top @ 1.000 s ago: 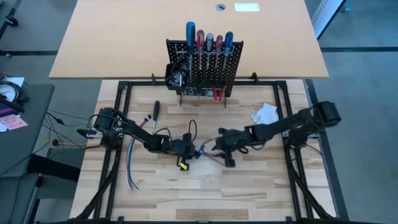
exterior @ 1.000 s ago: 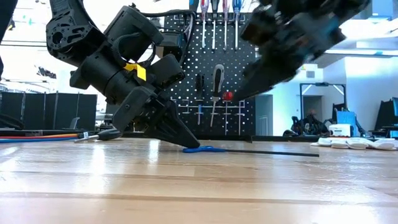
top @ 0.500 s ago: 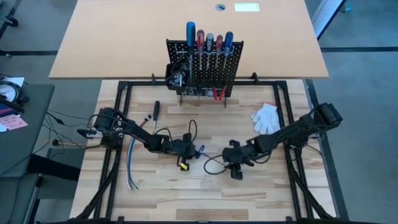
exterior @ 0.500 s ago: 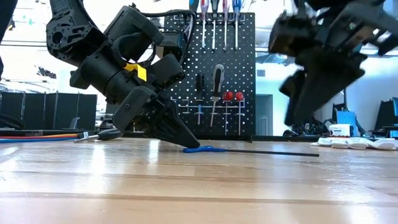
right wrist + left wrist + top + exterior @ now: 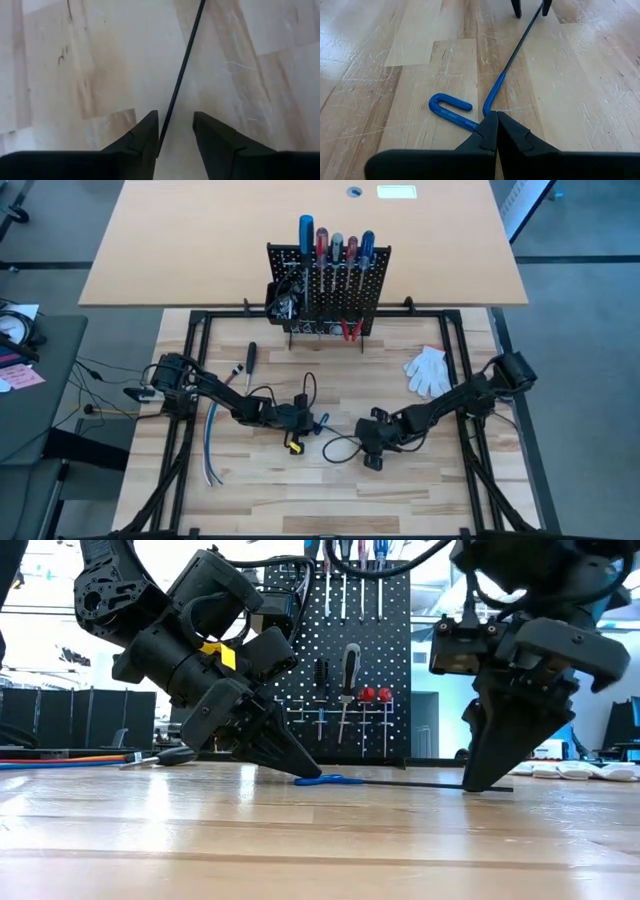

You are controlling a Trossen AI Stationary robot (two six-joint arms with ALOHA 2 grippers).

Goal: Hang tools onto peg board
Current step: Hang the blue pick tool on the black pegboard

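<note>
Jaws pressed together on the left gripper (image 5: pixel 495 131), nipping the blue handle of a long hex key (image 5: pixel 512 57) flat on the table (image 5: pixel 250 490). Right gripper (image 5: pixel 175 131) hangs jaws spread, the black shaft lying between its fingers, unclamped. I'd call this the pickup step; next, the right should close on that shaft. Long axis runs from the left jaws toward the right, blue hook at the left's tips. Peg board (image 5: pixel 328 285) stands well beyond both.

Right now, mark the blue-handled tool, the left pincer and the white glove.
blue-handled tool (image 5: pixel 451 109): left wrist view, on the blue hooked handle.
left pincer (image 5: pixel 496 131): left wrist view, between its closed fingertips.
white glove (image 5: pixel 428 370): high view, on the palm.
</note>
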